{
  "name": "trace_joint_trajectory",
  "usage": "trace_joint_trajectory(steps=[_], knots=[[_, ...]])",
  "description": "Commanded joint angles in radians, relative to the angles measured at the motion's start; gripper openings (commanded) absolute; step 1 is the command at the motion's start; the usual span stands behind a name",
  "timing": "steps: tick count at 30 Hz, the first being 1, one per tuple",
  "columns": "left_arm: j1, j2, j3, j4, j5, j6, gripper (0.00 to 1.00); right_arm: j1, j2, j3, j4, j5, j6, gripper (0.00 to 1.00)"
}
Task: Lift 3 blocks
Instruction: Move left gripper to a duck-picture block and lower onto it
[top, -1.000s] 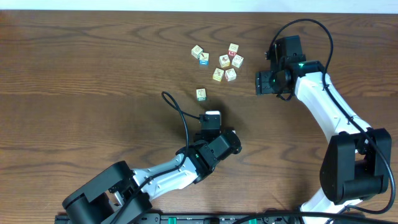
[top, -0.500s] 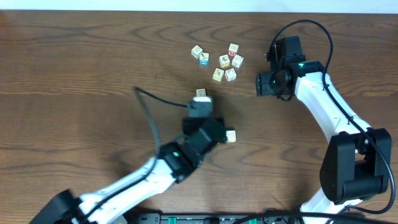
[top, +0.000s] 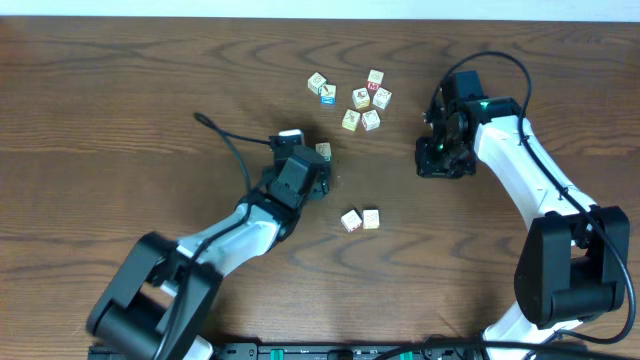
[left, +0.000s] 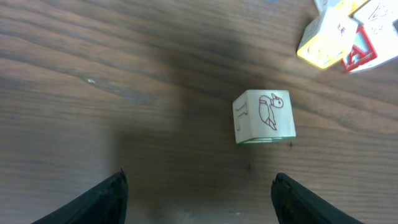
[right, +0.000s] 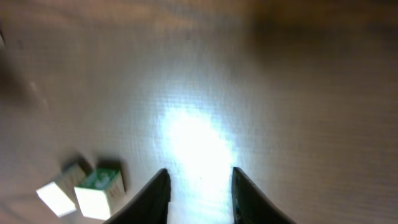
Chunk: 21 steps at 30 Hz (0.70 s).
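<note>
Hanging over the table (top: 120, 80), the left gripper (left: 199, 182) stands spread wide and empty. The bird-print block (left: 264, 117) lies just ahead of its fingertips, nearer the right-hand finger and not between them. Two more blocks (top: 350, 220) lie side by side near the left arm. The right gripper (right: 198, 182) shows only a narrow gap over bare wood, seemingly holding nothing, though glare blurs that view. It is apart from the cluster of cubes (top: 362, 98).
</note>
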Motion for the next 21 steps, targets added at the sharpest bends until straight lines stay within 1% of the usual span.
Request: trace_joint_trajectory(steps=[1,7,11,14,21], knots=[[0.003,0.057,0.068,0.027,0.024,0.026,0.75,0.002,0.005,0.008,-0.047,-0.053,0.005,0.18],[0.002,0.079,0.108,0.034,0.042,0.029,0.75,0.014,0.005,-0.069,-0.008,-0.055,-0.003,0.21],[0.002,0.089,0.122,0.051,0.043,0.06,0.76,0.02,0.005,-0.163,0.05,-0.059,0.007,0.21],[0.002,0.132,0.147,0.064,0.047,0.063,0.76,0.021,0.005,-0.235,0.102,-0.059,0.019,0.21],[0.002,0.217,0.222,0.063,0.05,0.069,0.76,0.021,0.005,-0.266,0.128,-0.058,0.02,0.21]])
